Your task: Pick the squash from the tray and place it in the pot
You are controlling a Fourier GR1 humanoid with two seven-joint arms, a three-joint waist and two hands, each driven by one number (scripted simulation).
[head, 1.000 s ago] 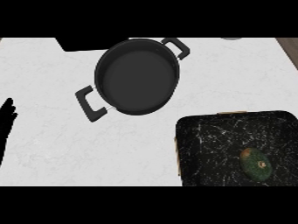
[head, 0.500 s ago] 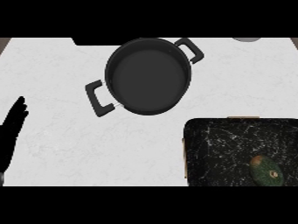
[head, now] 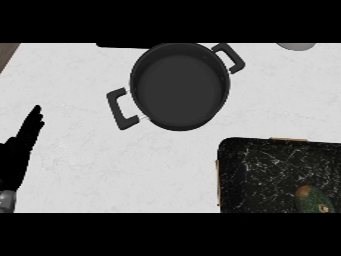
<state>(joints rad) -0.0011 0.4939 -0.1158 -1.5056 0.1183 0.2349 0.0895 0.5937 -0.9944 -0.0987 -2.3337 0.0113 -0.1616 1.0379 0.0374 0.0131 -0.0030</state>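
Head view has shifted over the last second: pot [head: 179,86], tray [head: 261,175] and squash [head: 312,200] all sit further right in frame than a second ago, tray and squash also lower. The relative layout looks unchanged, so this reads as the head moving, not the objects. More of the worktop's [head: 77,150] left side shows now, including a dark strip past its far-left corner.

Left hand [head: 12,152] rests near the worktop's left edge, fingers straight and pointing up, released, holding nothing. It shows a little further in from the frame edge than before, consistent with the same view shift. Right hand does not show at all.

Squash lies inside the tray near the middle of its width, toward the front, close to the worktop's front edge, partly cut by the frame. Green with a tan patch on top. Tray is dark and marbled, at the worktop's front-right. Pot stands apart from it toward the back-middle, empty, one handle toward the back-right, the other toward the front-left.

Task meaning: nothing picked yet, squash untouched, no hand near the tray. Judging from the layout, the right hand is the natural one for the reach, and it has yet to enter view.

Writing: none readable. No brands or labels on pot, tray or worktop.
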